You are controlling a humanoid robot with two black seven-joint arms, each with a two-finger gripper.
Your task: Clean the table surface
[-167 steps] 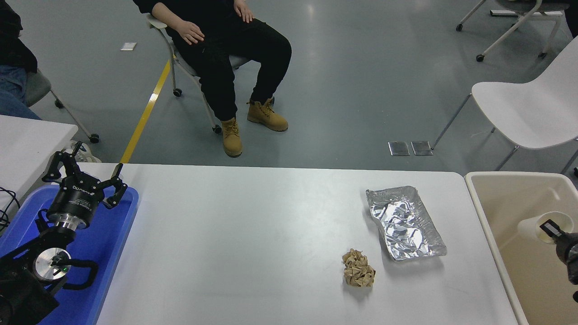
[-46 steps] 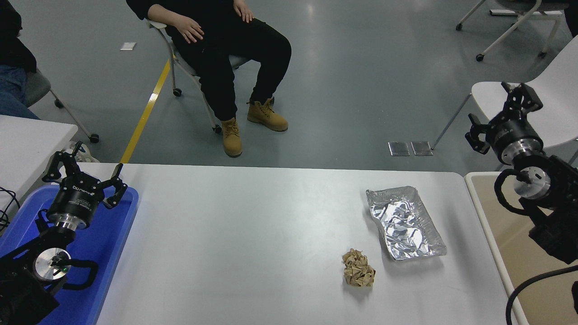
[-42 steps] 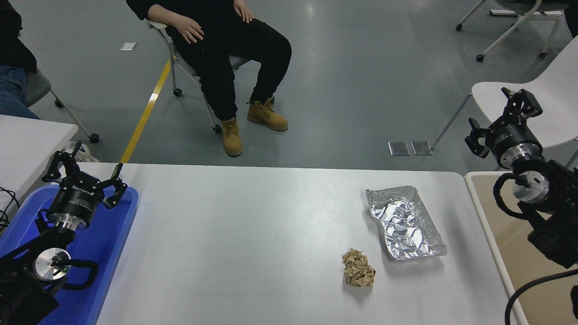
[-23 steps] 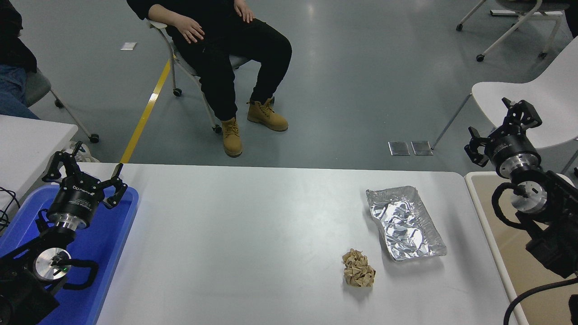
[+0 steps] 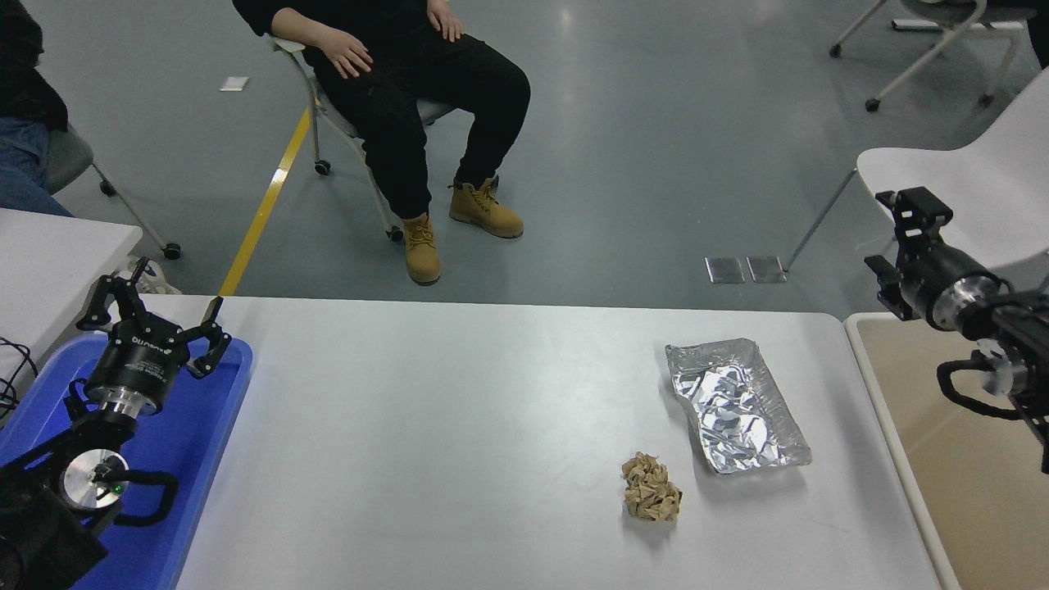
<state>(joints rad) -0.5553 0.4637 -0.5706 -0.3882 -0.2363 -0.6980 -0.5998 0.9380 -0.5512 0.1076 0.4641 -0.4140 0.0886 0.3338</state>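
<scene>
The white table surface (image 5: 451, 426) fills the lower middle of the head view. A crumpled brown paper ball (image 5: 651, 488) lies on its right part. Just behind and to the right of it sits a crinkled foil tray (image 5: 735, 406). My right gripper (image 5: 895, 238) hangs open and empty in the air past the table's far right corner, above the beige bin's far end and well away from both items. My left gripper (image 5: 156, 310) is parked open over the blue bin at the lower left.
A beige bin (image 5: 967, 492) stands against the table's right edge. A blue bin (image 5: 192, 442) is at the left edge, with a smaller white table (image 5: 57, 254) beyond it. A person sits on a chair (image 5: 328, 106) across the floor, and a white chair (image 5: 951, 176) stands at the far right.
My right arm came up out of the beige bin. Over the last second its gripper sank a little and turned its fingers toward the left. The left arm, paper ball and foil tray stayed put.
</scene>
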